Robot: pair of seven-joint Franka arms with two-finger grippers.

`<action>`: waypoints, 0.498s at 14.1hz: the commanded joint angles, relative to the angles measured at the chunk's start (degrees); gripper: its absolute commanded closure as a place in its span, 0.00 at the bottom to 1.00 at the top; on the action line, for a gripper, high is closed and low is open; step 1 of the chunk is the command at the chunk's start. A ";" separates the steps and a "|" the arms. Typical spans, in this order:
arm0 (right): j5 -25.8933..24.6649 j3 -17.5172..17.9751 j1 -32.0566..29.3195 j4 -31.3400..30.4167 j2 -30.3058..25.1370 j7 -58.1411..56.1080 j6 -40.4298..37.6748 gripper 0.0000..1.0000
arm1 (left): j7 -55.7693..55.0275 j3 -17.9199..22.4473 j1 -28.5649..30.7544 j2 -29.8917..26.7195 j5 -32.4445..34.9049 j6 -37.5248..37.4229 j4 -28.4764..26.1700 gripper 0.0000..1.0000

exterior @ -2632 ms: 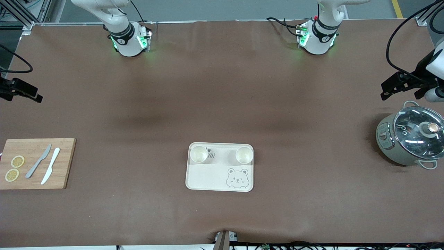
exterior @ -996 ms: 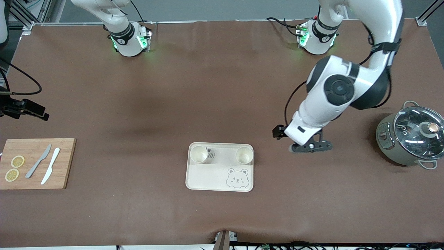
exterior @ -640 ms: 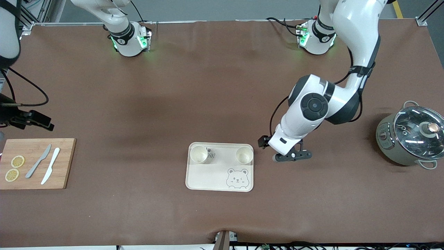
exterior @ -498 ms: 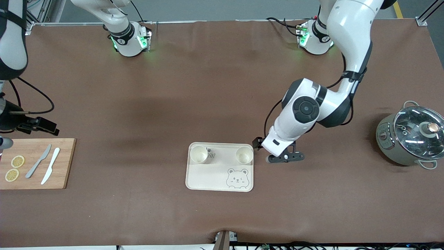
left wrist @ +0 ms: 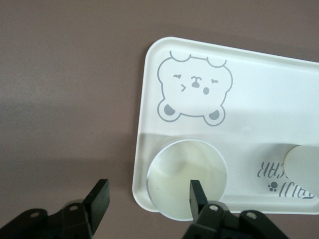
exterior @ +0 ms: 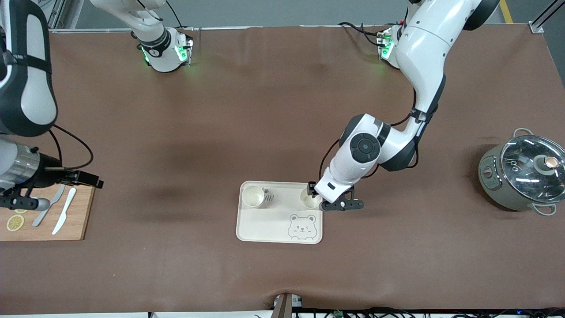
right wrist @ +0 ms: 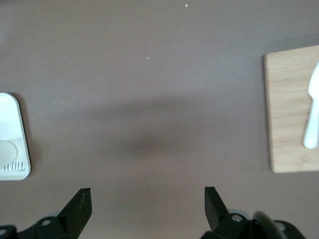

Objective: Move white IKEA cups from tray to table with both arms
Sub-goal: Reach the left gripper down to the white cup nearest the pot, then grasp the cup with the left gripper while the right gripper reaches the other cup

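Two white IKEA cups stand upright on the cream bear tray [exterior: 265,225]: one [exterior: 253,196] toward the right arm's end, one [exterior: 309,201] toward the left arm's end. My left gripper [exterior: 322,202] is open over that second cup; in the left wrist view [left wrist: 148,195] one fingertip [left wrist: 197,191] is over the cup's mouth [left wrist: 174,179] and the other is outside the tray's edge [left wrist: 142,149]. The other cup [left wrist: 304,164] shows partly. My right gripper [exterior: 22,203] is open and empty, up over the table beside the cutting board, in the right wrist view [right wrist: 147,200].
A wooden cutting board [exterior: 66,221] with lemon slices [exterior: 14,222], a grey knife [exterior: 46,211] and a white knife [exterior: 64,211] lies at the right arm's end. A grey pot with a glass lid [exterior: 523,176] stands at the left arm's end.
My left arm has swung in from the pot's side and come over the tray's cup. My right arm has come in over the cutting board's end. The cups have not moved.
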 commanded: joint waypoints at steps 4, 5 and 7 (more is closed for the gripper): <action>0.98 -0.26 4.54 0.82 4.67 5.65 6.88 0.00 | -2.83 0.89 -2.14 1.99 0.61 0.02 1.51 0.51; 1.15 -0.26 4.72 0.91 5.37 7.13 7.85 0.00 | -2.75 0.89 -2.23 2.26 0.61 0.02 1.51 0.53; 1.16 -0.26 6.99 0.91 7.48 11.35 10.92 0.00 | -2.83 0.89 -2.24 3.04 0.61 0.19 1.59 0.58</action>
